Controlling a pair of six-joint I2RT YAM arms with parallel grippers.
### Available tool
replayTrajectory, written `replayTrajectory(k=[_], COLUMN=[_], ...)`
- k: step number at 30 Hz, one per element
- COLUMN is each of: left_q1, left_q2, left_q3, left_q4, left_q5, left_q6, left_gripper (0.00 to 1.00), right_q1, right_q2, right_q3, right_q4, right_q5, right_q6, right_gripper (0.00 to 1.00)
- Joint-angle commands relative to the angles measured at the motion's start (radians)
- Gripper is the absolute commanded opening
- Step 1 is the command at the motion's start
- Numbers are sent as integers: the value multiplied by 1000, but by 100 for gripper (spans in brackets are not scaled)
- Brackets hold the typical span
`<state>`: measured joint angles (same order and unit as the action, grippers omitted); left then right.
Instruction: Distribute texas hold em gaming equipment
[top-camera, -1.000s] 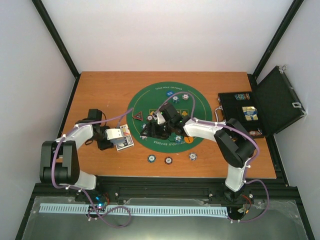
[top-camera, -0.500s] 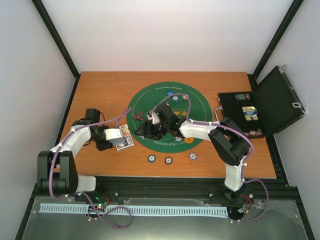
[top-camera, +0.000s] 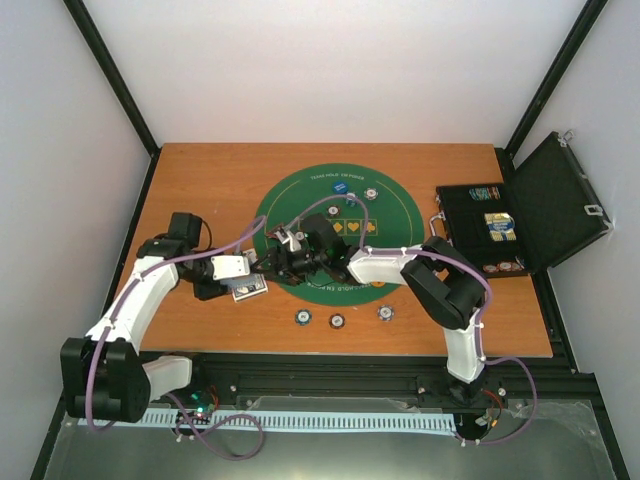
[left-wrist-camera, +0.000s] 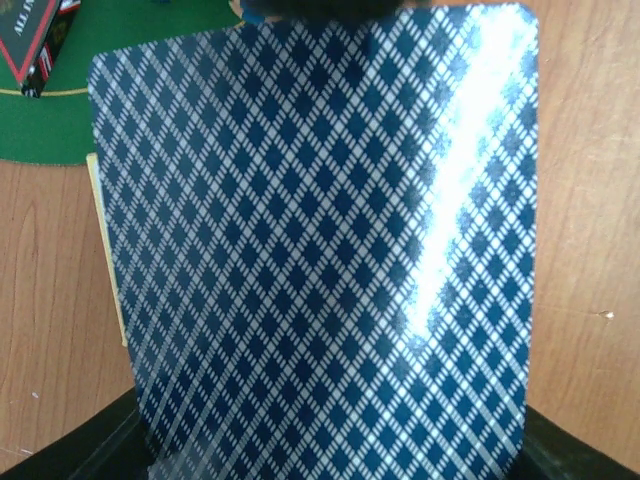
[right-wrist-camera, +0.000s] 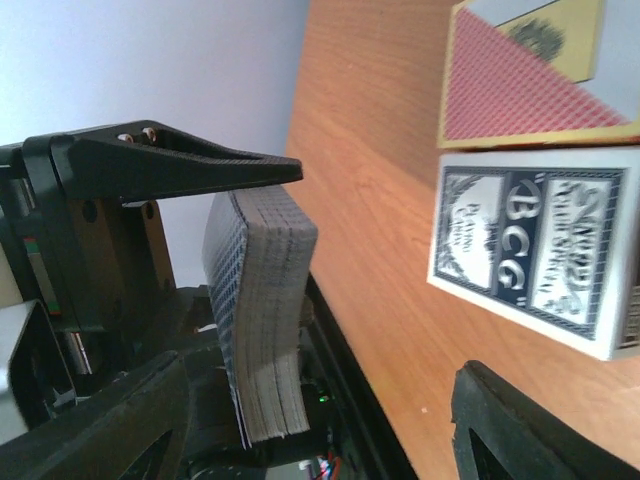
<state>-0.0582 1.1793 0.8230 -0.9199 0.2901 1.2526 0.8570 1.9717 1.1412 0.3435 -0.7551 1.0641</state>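
Fingers (right-wrist-camera: 180, 165) of the left gripper (top-camera: 250, 268), matte black and wedge-shaped, clamp a thick, squared-up deck of playing cards (right-wrist-camera: 262, 320) above the wood-grain table (top-camera: 200, 180), just left of the round green felt mat (top-camera: 390, 210). The glossy top back carries a fine blue-and-white diamond lattice. Facing the deck's edge, the right gripper (right-wrist-camera: 325, 400) has its dark fingers partly open with the deck between them, not yet gripped. A blue-printed card box (right-wrist-camera: 535, 250) and a red-patterned box (right-wrist-camera: 530, 90) lie flat nearby. A red-edged black triangular marker (left-wrist-camera: 28, 40) rests on the mat.

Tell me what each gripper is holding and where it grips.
Left gripper clamps the deck of cards across its opposite edges, near one end. Right gripper is open and holds nothing.
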Motion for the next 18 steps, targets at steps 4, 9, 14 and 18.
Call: replayTrajectory(k=[4, 9, 14, 18], left_q1=[-24, -34, -35, -34], left_q2=[-48, -72, -95, -116], left_q3=[77, 81, 79, 81], left_q4=[-75, -92, -104, -114], left_q5=[52, 52, 57, 68], left_q6=[-13, -15, -12, -7], left_gripper=[12, 12, 10, 11], right_q1=[47, 67, 83, 88], right_q2=[23, 45, 63, 71], right_q3=[25, 54, 78, 75], right_q4=[134, 157, 180, 211], right_q5=[-31, -33, -32, -31], right_q6=[80, 112, 140, 168], right_gripper=[70, 67, 59, 43])
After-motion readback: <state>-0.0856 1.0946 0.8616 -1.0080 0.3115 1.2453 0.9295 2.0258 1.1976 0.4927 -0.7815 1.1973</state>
